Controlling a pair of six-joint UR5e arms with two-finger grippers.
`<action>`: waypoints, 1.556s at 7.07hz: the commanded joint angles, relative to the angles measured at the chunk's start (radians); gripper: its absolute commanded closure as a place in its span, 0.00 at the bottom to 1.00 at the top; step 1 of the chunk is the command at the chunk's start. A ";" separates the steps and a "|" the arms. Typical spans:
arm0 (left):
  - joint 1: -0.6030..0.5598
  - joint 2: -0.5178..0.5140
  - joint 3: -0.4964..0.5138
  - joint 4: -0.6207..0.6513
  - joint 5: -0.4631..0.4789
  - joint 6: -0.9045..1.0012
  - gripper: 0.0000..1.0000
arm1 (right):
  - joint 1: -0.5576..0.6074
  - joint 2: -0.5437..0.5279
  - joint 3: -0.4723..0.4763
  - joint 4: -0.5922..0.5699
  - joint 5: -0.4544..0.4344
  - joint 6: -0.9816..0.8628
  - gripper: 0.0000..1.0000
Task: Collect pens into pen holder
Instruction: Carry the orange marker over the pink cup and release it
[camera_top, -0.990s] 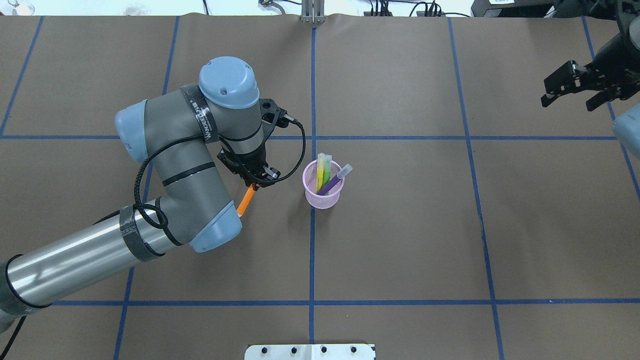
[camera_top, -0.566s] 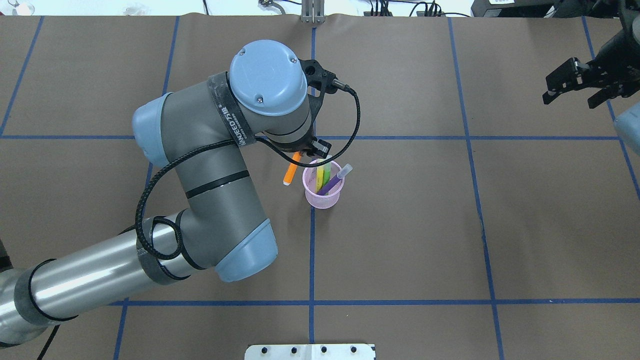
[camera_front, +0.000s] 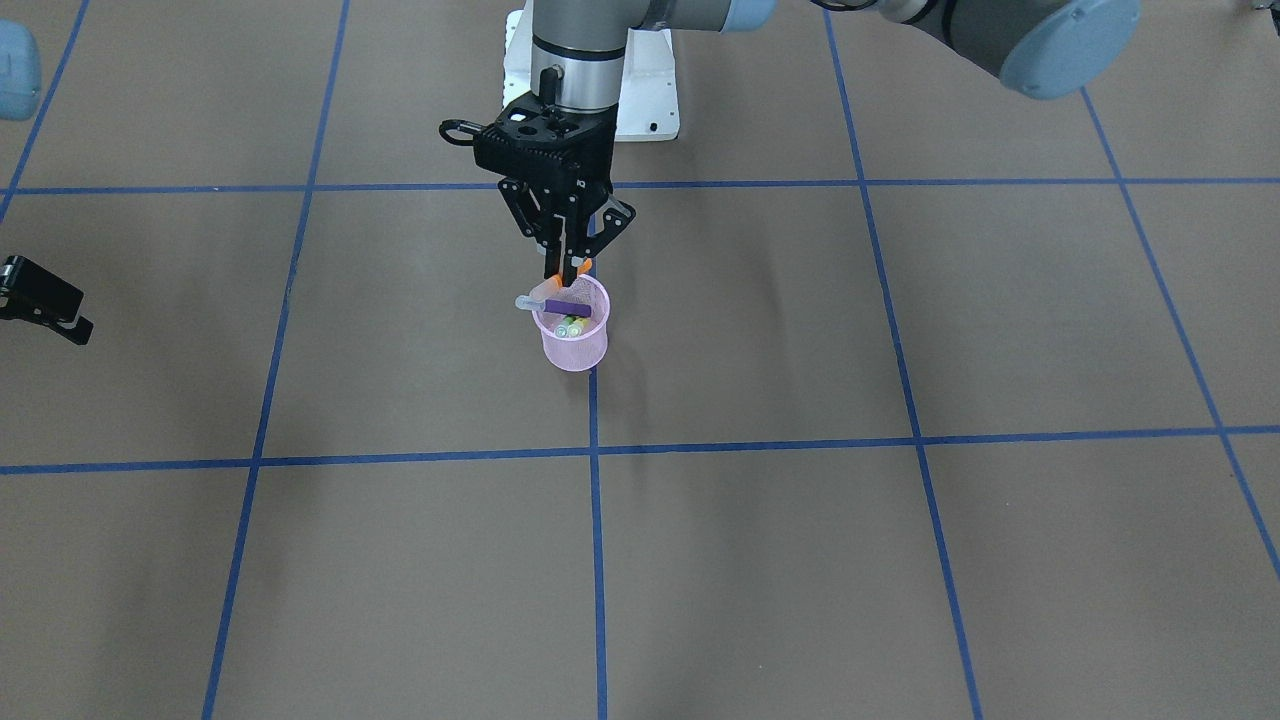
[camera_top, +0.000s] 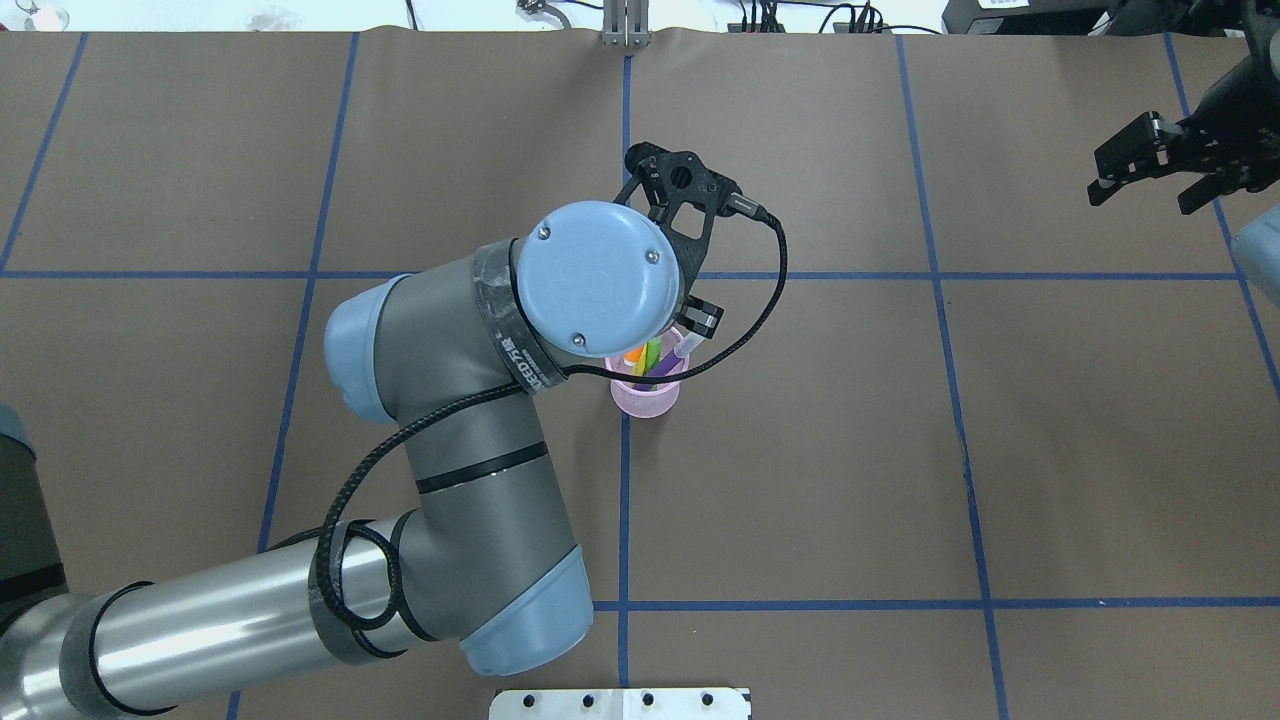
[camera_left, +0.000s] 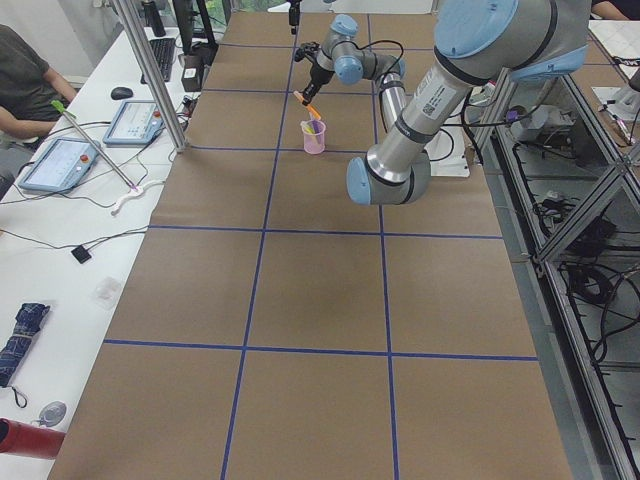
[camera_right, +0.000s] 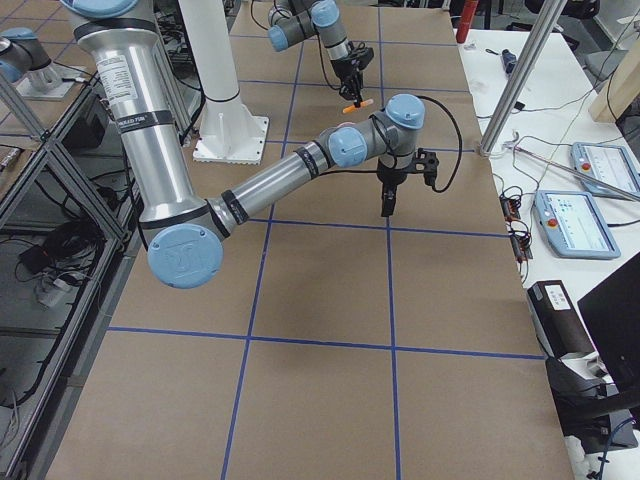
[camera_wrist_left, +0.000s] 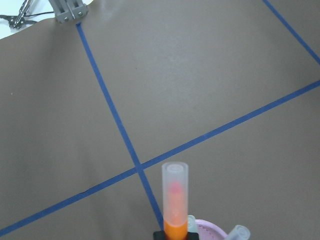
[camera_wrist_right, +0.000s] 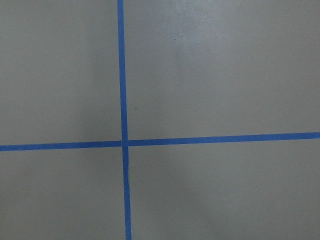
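Observation:
My left gripper (camera_front: 566, 268) is shut on the orange pen (camera_front: 550, 282) and holds it tilted over the pink mesh pen holder (camera_front: 573, 347). The pen's lower end is at the holder's mouth (camera_top: 633, 353). In the left wrist view the orange pen (camera_wrist_left: 174, 205) points its pale cap away from the fingers, above the holder's rim (camera_wrist_left: 210, 228). The purple pen (camera_front: 561, 306), green pen (camera_top: 652, 351) and yellow pen stand in the holder (camera_top: 645, 399). My right gripper (camera_top: 1142, 182) is open and empty at the far right.
Brown table cover with blue tape grid lines (camera_top: 624, 500). A white base plate (camera_top: 620, 704) sits at the near table edge. My left arm's wrist hangs over the holder in the overhead view. Operators' desk with tablets (camera_left: 70, 160) runs along the far side.
My left arm has lifted the orange pen from the table left of the holder and carried it right, to over the holder's mouth. The right gripper has barely moved.

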 joint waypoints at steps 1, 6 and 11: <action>0.016 0.003 0.036 -0.028 0.019 -0.010 1.00 | 0.000 -0.002 -0.001 -0.001 0.000 -0.001 0.00; 0.016 -0.002 0.087 -0.080 0.019 -0.005 0.26 | 0.003 -0.003 0.000 -0.001 0.000 -0.001 0.00; -0.242 0.208 -0.213 0.150 -0.208 0.158 0.08 | 0.177 0.003 -0.177 -0.002 0.000 -0.314 0.00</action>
